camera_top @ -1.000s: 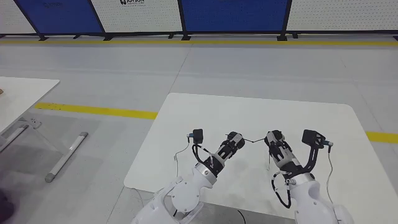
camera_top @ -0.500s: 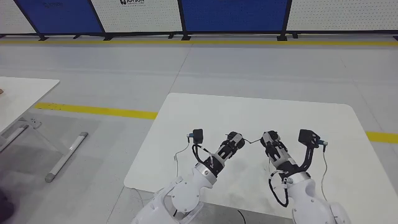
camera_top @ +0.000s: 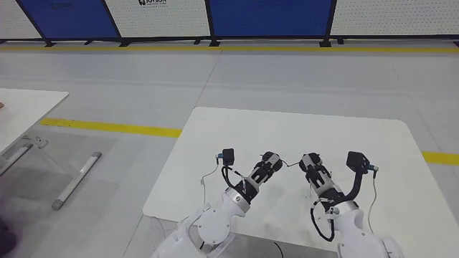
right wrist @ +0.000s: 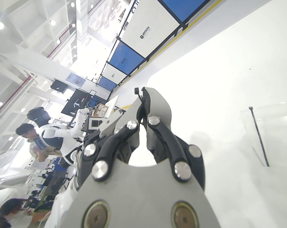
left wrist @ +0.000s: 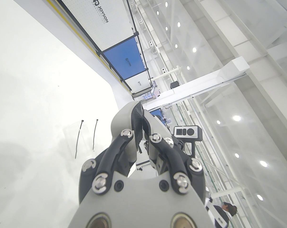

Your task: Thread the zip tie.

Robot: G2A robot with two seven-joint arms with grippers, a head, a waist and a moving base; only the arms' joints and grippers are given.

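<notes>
We have the zip tie (camera_top: 290, 163) held in the air between both grippers, well above the counter (camera_top: 287, 125). The right gripper (right wrist: 143, 96) pinches it near the head, which pokes out past its fingers (right wrist: 157, 103). The left gripper (left wrist: 142, 110) has its fingers pressed together, seemingly on the tail, though that end is too thin to make out. To thread well, we'd steady the head, line the tail up with its slot, and feed slowly without buckling the strap.
</notes>
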